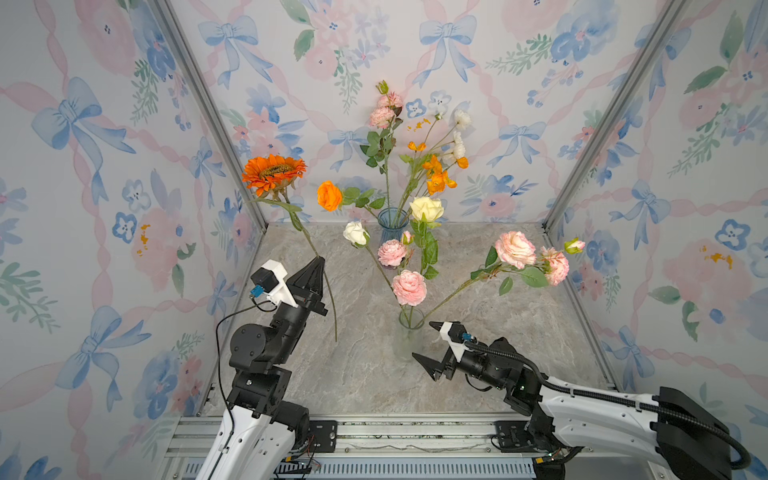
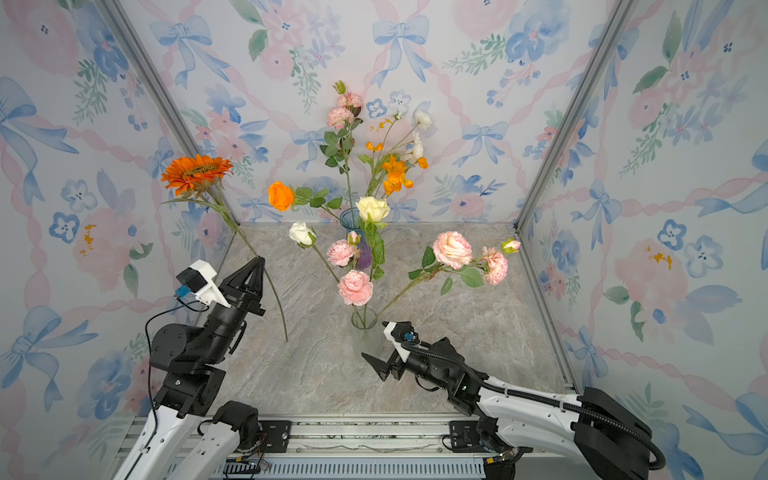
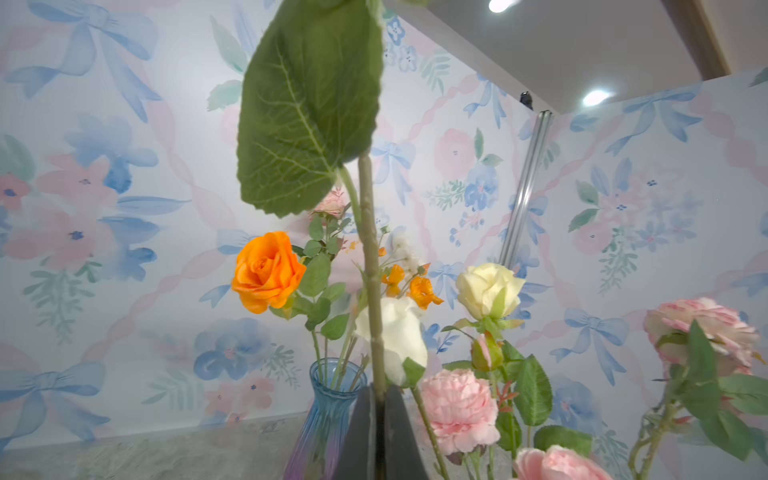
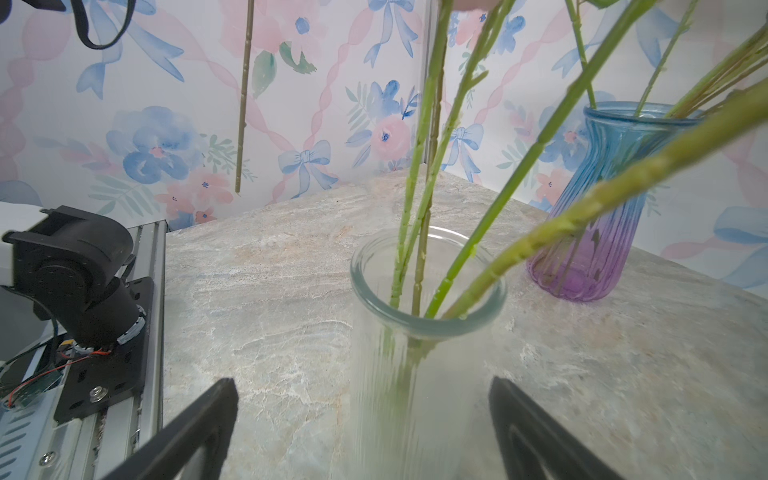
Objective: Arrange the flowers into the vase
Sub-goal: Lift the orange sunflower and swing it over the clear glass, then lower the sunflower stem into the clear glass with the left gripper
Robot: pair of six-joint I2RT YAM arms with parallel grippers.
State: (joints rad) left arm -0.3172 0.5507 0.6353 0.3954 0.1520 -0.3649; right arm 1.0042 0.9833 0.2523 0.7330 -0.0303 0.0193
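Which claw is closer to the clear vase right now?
Right. The right claw sits open beside the clear vase; the left claw grips the sunflower stem, well off.

A grey marbled tabletop (image 1: 498, 353) sits enclosed by pastel bow-and-blossom wallpaper (image 1: 83, 166), with aluminium corner posts (image 1: 210, 112)

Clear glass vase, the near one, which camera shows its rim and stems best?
The right wrist view: the clear glass vase fills the foreground, its rim and the green stems inside plainly visible. In both top views it is small and faint, seen from above. The left wrist view does not show it.
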